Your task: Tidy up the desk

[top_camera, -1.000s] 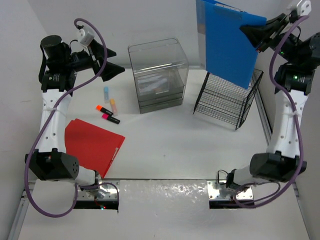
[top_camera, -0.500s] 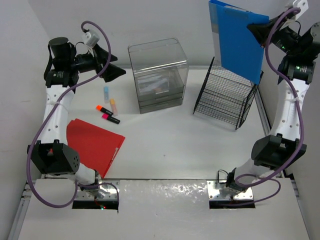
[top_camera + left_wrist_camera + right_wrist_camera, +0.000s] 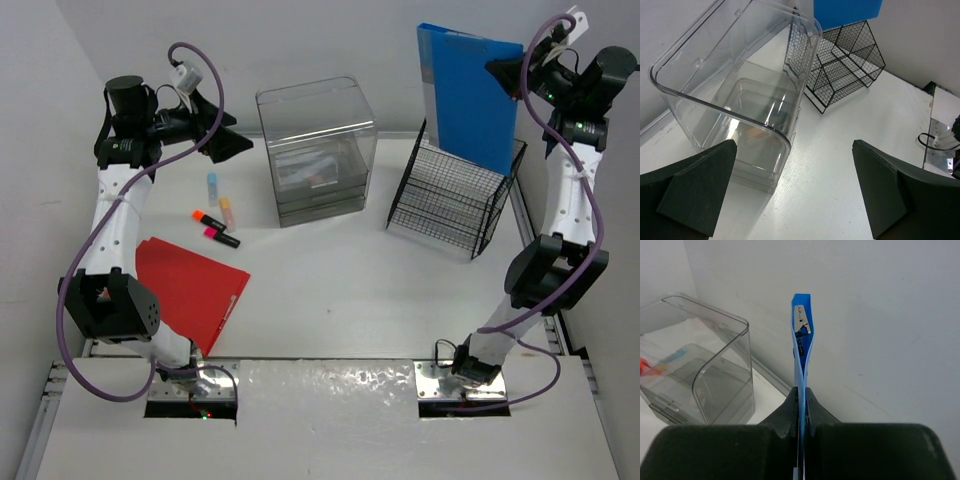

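Looking at the top view first, we see the desk (image 3: 330, 290) filling the middle of the frame: a flat white top with thin grey rails at its edges, only partly tidied. At the upper right the right gripper (image 3: 507, 70) is clenched on a blue folder (image 3: 465, 95), held upright above the black wire rack (image 3: 455, 205). We judge the folder is bound for the rack but not yet in it. At the upper left the left gripper (image 3: 228, 140) hangs released, grasping nothing, beside the clear drawer box (image 3: 315, 150). By our reckoning most of the work is left: a red folder (image 3: 195, 290) lies flat at the lower left, and 4 small highlighters (image 3: 226, 210) lie loose above it.

From the left wrist, 2 dark fingers (image 3: 695, 195) sit at the lower corners, wide apart, with white desk and the lower part of the clear box between them. The box is at the upper left, the rack at upper centre.

From the right wrist, the jaws pinch the folder's edge at lower centre. We see it edge-on, a metal clip (image 3: 802, 317) inside near its top.
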Tool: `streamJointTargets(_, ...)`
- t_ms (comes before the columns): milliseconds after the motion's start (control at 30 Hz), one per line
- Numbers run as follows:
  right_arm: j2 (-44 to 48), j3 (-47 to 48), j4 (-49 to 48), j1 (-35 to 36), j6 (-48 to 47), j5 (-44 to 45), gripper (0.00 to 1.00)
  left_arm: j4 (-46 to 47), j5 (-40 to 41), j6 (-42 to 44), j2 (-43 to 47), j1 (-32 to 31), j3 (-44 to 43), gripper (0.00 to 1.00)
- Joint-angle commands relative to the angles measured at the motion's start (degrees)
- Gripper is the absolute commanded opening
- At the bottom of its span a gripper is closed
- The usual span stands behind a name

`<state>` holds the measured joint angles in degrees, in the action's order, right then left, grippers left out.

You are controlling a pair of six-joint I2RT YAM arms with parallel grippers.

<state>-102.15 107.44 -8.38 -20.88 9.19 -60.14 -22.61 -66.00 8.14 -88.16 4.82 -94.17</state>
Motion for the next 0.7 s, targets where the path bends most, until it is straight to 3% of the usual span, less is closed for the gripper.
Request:
streamJointTargets(0,-0.2,4.2,-4.3,-0.1,-1.5,-0.2,0.0,0.7,-0.4,0.1,0.6,-0.5,-2.3,0.99)
streamJointTargets(200,-1.5,1.9,-6.6,-0.1,-0.8,-0.5,0.0,0.5,-0.4,0.4,0.0,-0.6,-2.3,0.99)
streamJointTargets(400,0.2,-5.9,-15.7,-0.1,1.1,-0.9,0.0,0.6,-0.8,0.2,-0.3,-0.6,-2.4,0.99)
streamJointTargets(667,-1.7,-7.2,-23.3,-0.1,2.7,-0.5,0.0,0.6,-1.3,-0.4,-0.4,-0.7,-2.7,0.99)
